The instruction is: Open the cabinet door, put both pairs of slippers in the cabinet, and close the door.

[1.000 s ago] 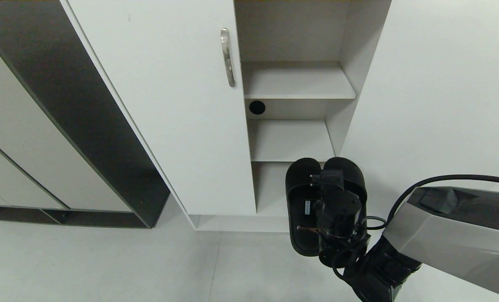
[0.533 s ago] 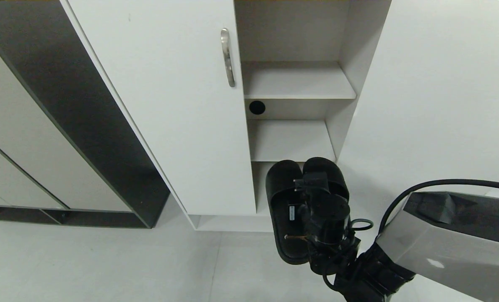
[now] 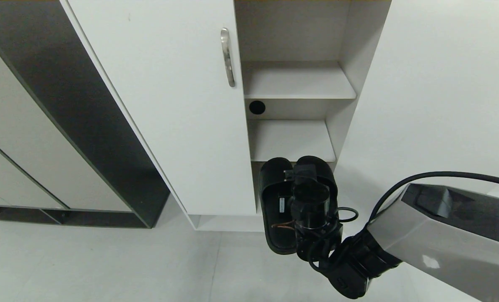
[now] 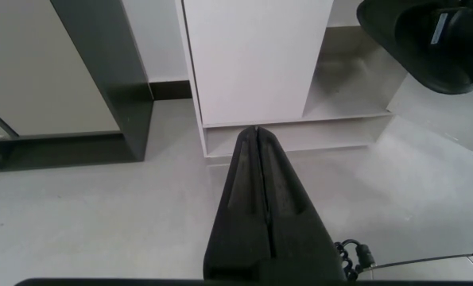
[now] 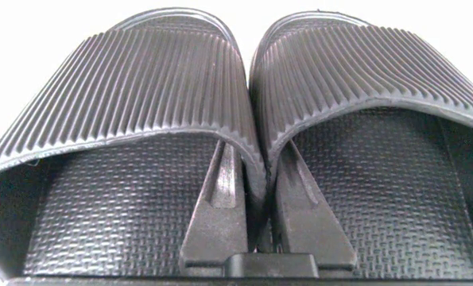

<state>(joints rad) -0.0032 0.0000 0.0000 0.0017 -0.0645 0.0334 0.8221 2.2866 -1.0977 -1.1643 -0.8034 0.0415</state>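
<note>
Pinching slippers (image 3: 274,209) by inner walls: right tool (image 5: 257,155).

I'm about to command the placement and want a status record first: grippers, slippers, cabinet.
right gripper: shut on the pair of black slippers, fingers pinching their two inner side walls together
slippers: held off the floor, toes toward the cabinet, at the mouth of its bottom compartment
left gripper: shut, holding nothing, low over the floor, pointing at the cabinet
right door: open
left door: shut
</note>
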